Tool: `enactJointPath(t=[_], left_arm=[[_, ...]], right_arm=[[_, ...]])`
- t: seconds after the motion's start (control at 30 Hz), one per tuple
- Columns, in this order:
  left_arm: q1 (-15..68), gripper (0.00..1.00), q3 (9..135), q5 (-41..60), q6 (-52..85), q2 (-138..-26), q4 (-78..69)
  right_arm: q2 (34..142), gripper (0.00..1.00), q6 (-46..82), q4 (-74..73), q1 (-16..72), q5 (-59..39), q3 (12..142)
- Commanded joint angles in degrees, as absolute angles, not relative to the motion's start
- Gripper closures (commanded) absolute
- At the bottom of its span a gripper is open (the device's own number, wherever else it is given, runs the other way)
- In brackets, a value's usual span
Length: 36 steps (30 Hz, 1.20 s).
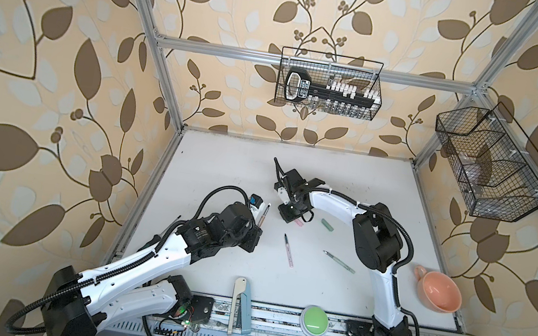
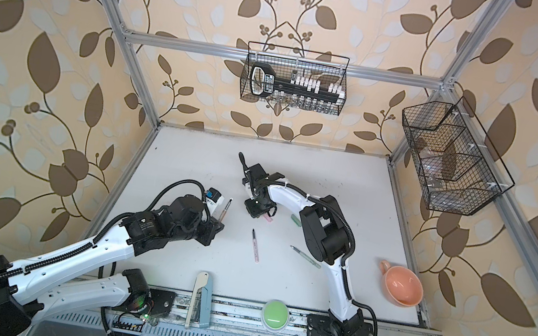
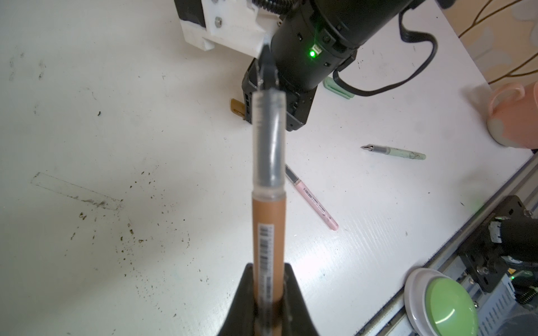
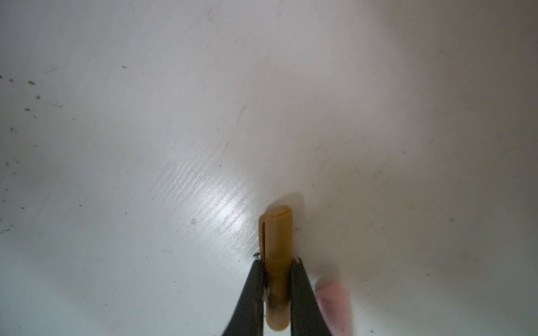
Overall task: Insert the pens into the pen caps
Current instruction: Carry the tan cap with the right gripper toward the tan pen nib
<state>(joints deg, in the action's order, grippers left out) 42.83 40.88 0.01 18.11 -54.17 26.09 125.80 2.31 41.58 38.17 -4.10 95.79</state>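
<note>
Left gripper (image 3: 267, 293) is clamped tight on the brown-orange pen (image 3: 267, 180). We see its fingers pinching the lower barrel, with the clear section and dark tip pointing away from them. In both top views this pen sticks out of the gripper left of centre, held clear of the white table (image 1: 226, 155), with its tip toward the top of the frame.

Right gripper (image 4: 276, 267) sits at the middle of both top views, pointing down at the table. We see its two dark fingers closed against either side of the brown cap (image 4: 275, 232); whether the cap rests on the surface we cannot tell. The pink cap (image 1: 298, 222) lies just beside that gripper on its right, and the green cap (image 1: 327, 225) lies further right.

Below them in the frame, the pink pen (image 1: 288, 250) and the green pen (image 1: 339, 262) lie loose on the table, apart from each other. A peach cup (image 1: 440, 292) stands at the lower right.
</note>
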Motion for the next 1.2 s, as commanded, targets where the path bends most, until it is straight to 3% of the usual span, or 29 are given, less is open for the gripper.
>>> enactJointPath(t=[0.0,0.43,0.77,0.93,1.17], left_arm=[[43.33,1.0,40.78,0.0,17.19,-54.05,24.75],[43.43,1.0,41.0,2.74,15.88,-56.66,21.31],[43.64,1.0,42.14,5.15,15.6,-60.33,17.66],[44.37,1.0,41.71,6.29,15.83,-60.81,14.98],[44.64,1.0,44.37,6.95,15.6,-63.64,12.75]], right_arm=[[126.2,0.92,1.9,44.65,37.95,-4.29,95.76],[115.1,0.94,7.37,35.97,34.49,-14.33,87.11],[102.67,0.96,15.84,20.43,29.74,-24.55,73.35],[95.29,0.96,25.41,5.42,26.63,-32.76,62.71],[89.17,0.96,34.09,-6.24,25.75,-34.1,54.99]])
